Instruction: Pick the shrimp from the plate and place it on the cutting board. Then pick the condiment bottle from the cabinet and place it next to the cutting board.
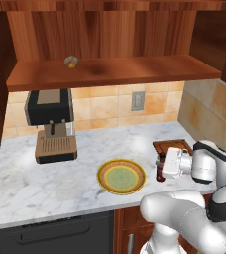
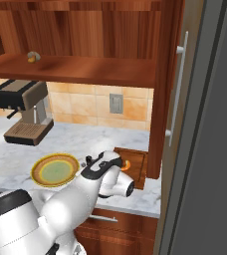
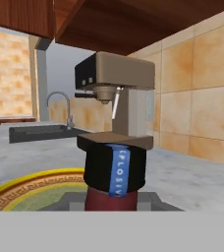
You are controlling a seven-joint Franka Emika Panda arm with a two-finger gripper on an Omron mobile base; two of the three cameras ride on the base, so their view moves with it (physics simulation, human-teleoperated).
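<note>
My gripper (image 1: 161, 163) is shut on the condiment bottle (image 1: 160, 173), a slim dark red bottle held upright low over the counter. It is between the plate (image 1: 121, 176) and the cutting board (image 1: 172, 146). In the hand view the bottle's black cap (image 3: 115, 167) sits between my fingertips, with the plate's patterned rim (image 3: 25, 188) to its left. The small orange shrimp (image 2: 127, 164) lies on the cutting board (image 2: 137, 160), just right of my hand. The open wooden cabinet (image 1: 115, 72) hangs above the counter.
A coffee machine (image 1: 50, 124) stands at the back left of the marble counter (image 1: 45, 178). A small round yellowish object (image 1: 71, 61) rests on the cabinet shelf. A sink with faucet (image 3: 60, 106) lies beyond the machine. A tall cabinet side (image 2: 168, 99) bounds the board's right.
</note>
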